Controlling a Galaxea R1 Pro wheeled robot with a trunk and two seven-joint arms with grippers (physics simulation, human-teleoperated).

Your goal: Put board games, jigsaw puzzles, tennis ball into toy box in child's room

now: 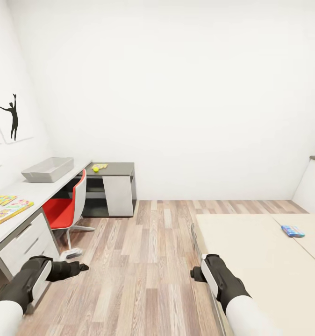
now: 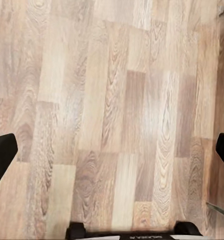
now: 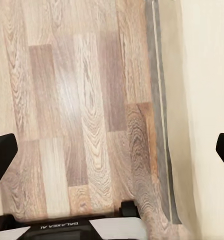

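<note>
Head view: child's room w/ white walls, wood-plank floor [image 1: 148,261]. Long white table [image 1: 17,205] runs along the left wall, meeting a dark grey desk unit [image 1: 113,186] in the far corner. Light-grey toy box [image 1: 48,169] sits on the table toward its far end, nothing visible inside from this angle. Tennis ball [image 1: 96,169] is on the dark desk top beyond the box, apart from it, resting on or just beside a flat yellowish item, too small to ID. Two bright jigsaw puzzles [image 1: 5,207] lie flat at the near end of the table, side by side, well apart from the toy box. Red chair [image 1: 66,210] is pushed in at the table between puzzles and desk. Black silhouette picture [image 1: 12,116] on left wall.

Bed [image 1: 260,261] w/ cream cover at right; blue board game [image 1: 292,230] lies flat on it near the far right edge.

Left gripper [image 1: 80,268] low over floor in front of the table drawers; left wrist view shows both fingertips [image 2: 2,157] spread wide, nothing between, just planks. Right gripper [image 1: 195,274] hangs at the bed's near corner; right wrist view: fingers [image 3: 2,155] also spread apart, empty, over the floor and the bed edge [image 3: 201,100].
</note>
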